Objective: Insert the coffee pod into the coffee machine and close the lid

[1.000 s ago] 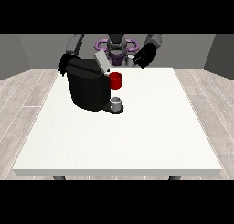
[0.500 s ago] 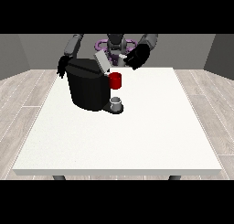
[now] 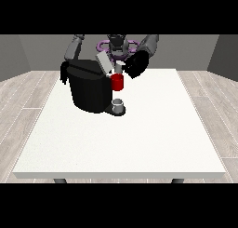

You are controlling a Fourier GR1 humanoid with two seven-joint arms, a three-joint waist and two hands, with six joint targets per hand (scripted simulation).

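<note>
The robot is showing a small grey head (image 3: 118, 42) with a darker face part in the middle. Behind it, a purple ring-shaped part (image 3: 103, 46) of the torso is appearing on both sides. Both arms are wearing grey, smooth, rounded shells (image 3: 149, 44), a little shiny on top. Each black robot hand, the one at the view's right (image 3: 136, 64) and the one at the view's left (image 3: 64, 70), is looking matte and bulky, darker than the arms.

Your robot hand at the view's right (image 3: 135, 64) has come down and in from beside the robot's shoulder over the last second; it now hangs just above the red front (image 3: 118, 82) of the coffee machine (image 3: 90, 85), close to the raised lid (image 3: 104, 63).
</note>
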